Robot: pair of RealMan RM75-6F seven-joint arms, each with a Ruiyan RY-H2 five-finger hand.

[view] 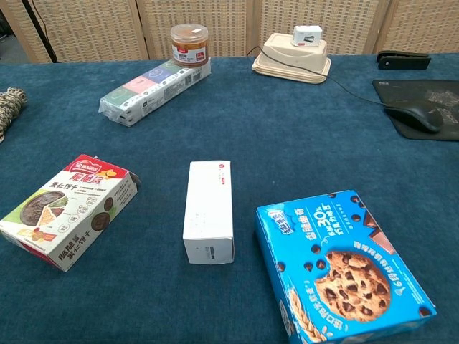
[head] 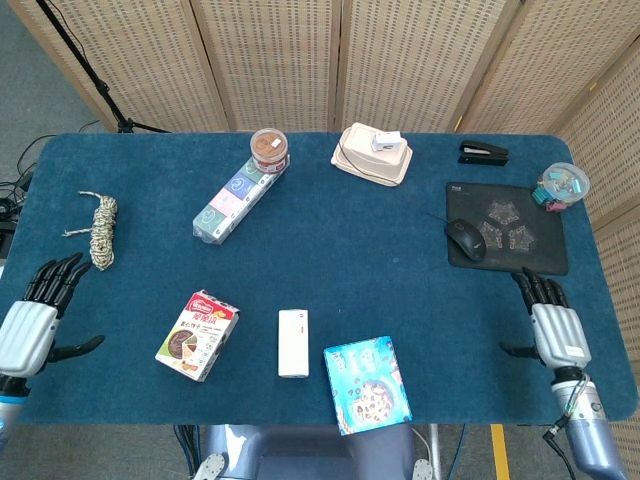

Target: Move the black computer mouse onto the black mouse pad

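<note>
The black computer mouse (head: 465,239) lies at the black mouse pad's (head: 530,258) 9 o'clock edge, while the left hand (head: 35,322) and right hand (head: 553,325) hold nothing, fingers spread.

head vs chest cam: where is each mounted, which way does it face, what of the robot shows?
Head view: high above the near table edge, looking steeply down on the whole table; left hand and right hand show at the near corners.
Chest view: low at the near edge, looking across the table toward the screens; no robot body visible.
Shared: black computer mouse on the black mouse pad, cookie box, white box.
</note>
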